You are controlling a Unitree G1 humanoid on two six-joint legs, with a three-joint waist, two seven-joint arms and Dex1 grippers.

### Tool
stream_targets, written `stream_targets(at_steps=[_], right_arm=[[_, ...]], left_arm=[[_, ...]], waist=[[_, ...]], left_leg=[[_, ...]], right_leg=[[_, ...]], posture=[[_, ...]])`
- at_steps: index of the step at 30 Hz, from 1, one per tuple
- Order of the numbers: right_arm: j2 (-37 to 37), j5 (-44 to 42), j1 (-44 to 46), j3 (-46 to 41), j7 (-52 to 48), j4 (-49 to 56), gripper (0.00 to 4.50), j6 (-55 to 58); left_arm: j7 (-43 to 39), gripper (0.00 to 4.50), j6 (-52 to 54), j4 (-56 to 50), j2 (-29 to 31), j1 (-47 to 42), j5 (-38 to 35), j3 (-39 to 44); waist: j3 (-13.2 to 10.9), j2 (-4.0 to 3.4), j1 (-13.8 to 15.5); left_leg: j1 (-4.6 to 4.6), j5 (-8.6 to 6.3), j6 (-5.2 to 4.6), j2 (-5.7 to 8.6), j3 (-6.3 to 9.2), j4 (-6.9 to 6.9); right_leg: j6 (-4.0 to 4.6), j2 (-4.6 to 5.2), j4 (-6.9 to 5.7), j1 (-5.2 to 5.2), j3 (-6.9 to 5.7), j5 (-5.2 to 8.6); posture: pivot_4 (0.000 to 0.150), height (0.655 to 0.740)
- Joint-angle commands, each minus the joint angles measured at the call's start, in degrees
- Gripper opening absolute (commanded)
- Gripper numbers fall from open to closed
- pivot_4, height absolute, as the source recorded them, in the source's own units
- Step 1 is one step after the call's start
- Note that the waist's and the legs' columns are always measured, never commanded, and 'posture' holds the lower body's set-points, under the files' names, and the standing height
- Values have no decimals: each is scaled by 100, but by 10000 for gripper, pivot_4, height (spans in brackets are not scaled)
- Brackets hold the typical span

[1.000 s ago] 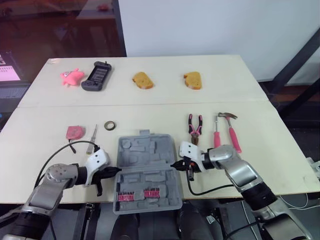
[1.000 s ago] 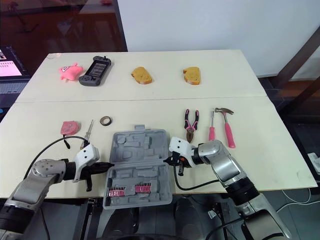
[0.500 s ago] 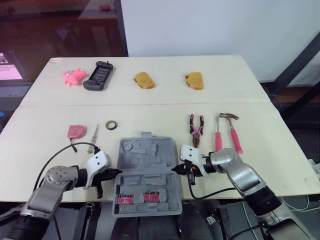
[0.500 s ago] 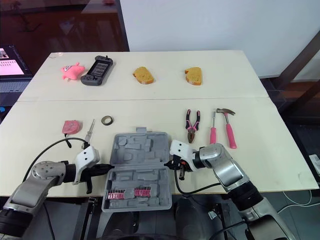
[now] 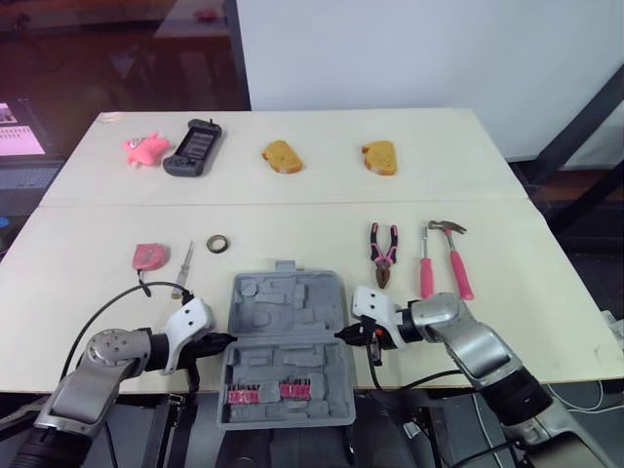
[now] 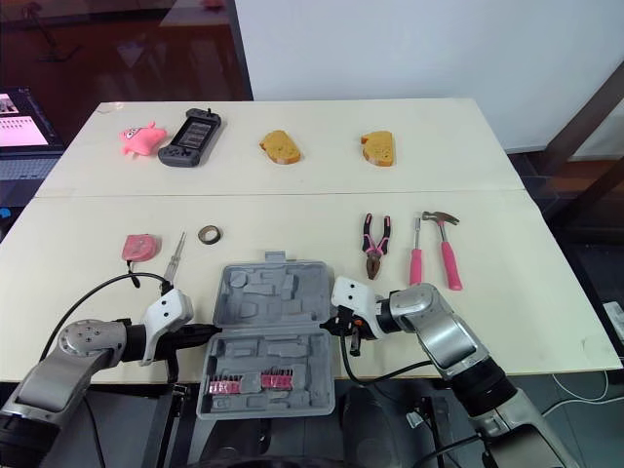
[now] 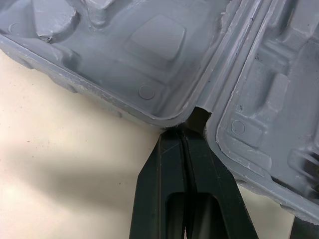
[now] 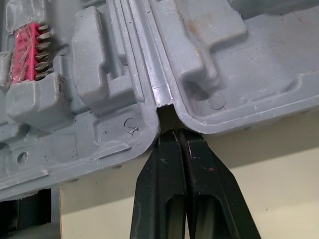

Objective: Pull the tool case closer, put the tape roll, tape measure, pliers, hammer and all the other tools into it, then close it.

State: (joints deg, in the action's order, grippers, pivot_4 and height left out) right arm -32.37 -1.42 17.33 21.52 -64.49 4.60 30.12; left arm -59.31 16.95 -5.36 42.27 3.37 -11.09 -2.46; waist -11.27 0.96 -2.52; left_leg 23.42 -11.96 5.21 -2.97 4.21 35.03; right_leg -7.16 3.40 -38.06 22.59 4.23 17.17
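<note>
The grey tool case (image 5: 286,341) lies open at the table's front edge, its near half with pink bit strips (image 8: 32,50) hanging over the edge. My left gripper (image 5: 226,340) is shut, its tips pushed into the hinge notch on the case's left side (image 7: 149,50). My right gripper (image 5: 339,334) is shut in the same way at the hinge notch on the right. Left of the case lie the pink tape measure (image 5: 147,256), a small screwdriver (image 5: 184,259) and the tape roll (image 5: 217,243). To the right lie pliers (image 5: 381,249), a pink screwdriver (image 5: 425,268) and the hammer (image 5: 453,255).
At the back of the table sit a pink toy (image 5: 142,149), a black game controller (image 5: 191,148) and two bread pieces (image 5: 279,156) (image 5: 378,156). A seam crosses the table between them and the tools. Cables trail from both wrists.
Both grippers have drawn the case a little nearer to the front edge, so more of its near half overhangs. The loose tools have not moved.
</note>
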Motion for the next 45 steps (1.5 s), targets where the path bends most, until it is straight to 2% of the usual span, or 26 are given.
stream_targets(at_steps=[1, 7, 8, 10, 11, 15, 16, 17, 18, 24, 30, 34, 37, 40, 43, 45], right_arm=[[-167, -201, -28, -247, 6, 74, 685, -7], [-566, -539, -228, -880, 98, 147, 685, 28], [-654, -703, -297, -1086, 53, 230, 190, 107], [-863, -1030, -463, -1475, -79, 457, 5990, 216], [-963, -1200, -538, -1644, -128, 572, 8855, 310], [-1223, -1779, -830, -2254, -195, 896, 29903, 599], [-1275, -1910, -890, -2441, -181, 930, 33906, 649], [-1369, -2031, -982, -2681, -196, 929, 40082, 668], [-1440, -2121, -1063, -2852, -202, 935, 44772, 676], [-1788, -2935, -1344, -4085, -293, 529, 44772, 1128], [-1981, -3373, -1333, -4311, -328, 559, 44772, 1448], [-1937, -3806, -937, -4106, -16, 1034, 44772, 2035], [-1981, -4382, -400, -3924, 447, 1546, 44772, 3065], [-1827, -5067, 382, -3906, 783, 2096, 44772, 3459], [-1520, -5232, 941, -3818, 1252, 2417, 44772, 3278], [-1326, -5627, 1523, -3593, 1737, 2634, 44772, 3660]], left_arm=[[39, 0, 3, -90, 203, 178, -44, 238], [285, 0, -175, 87, 301, 282, -328, 1041], [273, 2585, -217, 114, 321, 325, -418, 1241], [195, 8395, -298, 201, 385, 438, -581, 1604], [131, 13308, -386, 262, 431, 495, -630, 1756], [-161, 34780, -675, 551, 624, 816, -970, 2640], [-227, 39648, -740, 648, 670, 902, -1052, 2891], [-351, 44908, -775, 762, 736, 1014, -1166, 3183], [-445, 45000, -807, 838, 776, 1103, -1249, 3388], [-444, 45000, -853, 1637, 905, 1218, -1575, 4466], [-427, 45000, -787, 1515, 772, 1325, -1770, 4701], [-144, 45000, -410, 1010, 628, 1156, -1961, 4505], [69, 45000, 153, 484, 684, 1030, -2029, 4219], [379, 45000, 743, 197, 1002, 636, -1798, 3638], [488, 45000, 841, 195, 1312, 129, -1487, 3109], [496, 45000, 700, 428, 1538, -684, -1086, 2430]], waist=[[0, 0, -6], [-2, 5, 4], [-2, 5, 5], [-2, 5, 16], [-2, 5, 12], [-2, 6, -8], [-2, 7, -10], [-3, 7, -6], [-3, 7, -1], [-2, 10, 15], [-2, 10, 2], [-2, 10, 3], [-2, 10, 1], [-3, 8, 7], [0, 17, 12], [-3, 17, 15]], left_leg=[[0, 0, 0, 0, 0, 0], [2, 0, 0, 0, 0, 0], [3, 0, 0, 0, 0, 0], [3, 0, 0, 0, 0, -1], [4, 0, 0, 0, -1, -1], [4, 0, 0, -1, -2, -3], [3, -1, 0, -2, -2, -3], [3, -1, 0, -2, -3, -5], [4, -1, 0, -2, -4, -4], [5, -1, 0, -1, -11, -2], [5, -2, 1, -2, -18, -6], [5, -2, 1, -2, -22, -5], [5, -1, 1, -2, -22, -4], [7, -1, 1, -2, -22, -6], [11, -2, 1, -2, -19, -7], [12, -2, 1, -2, -20, -7]], right_leg=[[0, 0, 0, 0, 0, 0], [4, 1, 1, 2, 0, 2], [4, 2, 2, 3, 0, 2], [3, 3, 2, 3, -1, 2], [3, 4, 3, 3, -1, 2], [17, 3, 5, 5, 0, 10], [20, 3, 5, 5, 0, 11], [22, 3, 5, 6, 0, 12], [23, 4, 5, 8, 0, 13], [39, 10, 19, 5, 2, 22], [39, 12, 23, 6, 4, 22], [38, 13, 23, 7, 8, 21], [38, 12, 23, 7, 9, 21], [37, 12, 23, 11, 10, 20], [36, 9, 23, 12, 10, 20], [35, 9, 28, 12, 9, 20]], posture=[[1500, 7400], [1500, 7400], [1500, 7400], [1500, 7400], [1500, 7400], [1500, 7400], [1500, 7400], [1500, 7400], [1500, 7400], [1500, 7400], [1500, 7400], [1500, 7400], [1500, 7400], [1500, 7400], [1500, 7400], [1500, 7400]])
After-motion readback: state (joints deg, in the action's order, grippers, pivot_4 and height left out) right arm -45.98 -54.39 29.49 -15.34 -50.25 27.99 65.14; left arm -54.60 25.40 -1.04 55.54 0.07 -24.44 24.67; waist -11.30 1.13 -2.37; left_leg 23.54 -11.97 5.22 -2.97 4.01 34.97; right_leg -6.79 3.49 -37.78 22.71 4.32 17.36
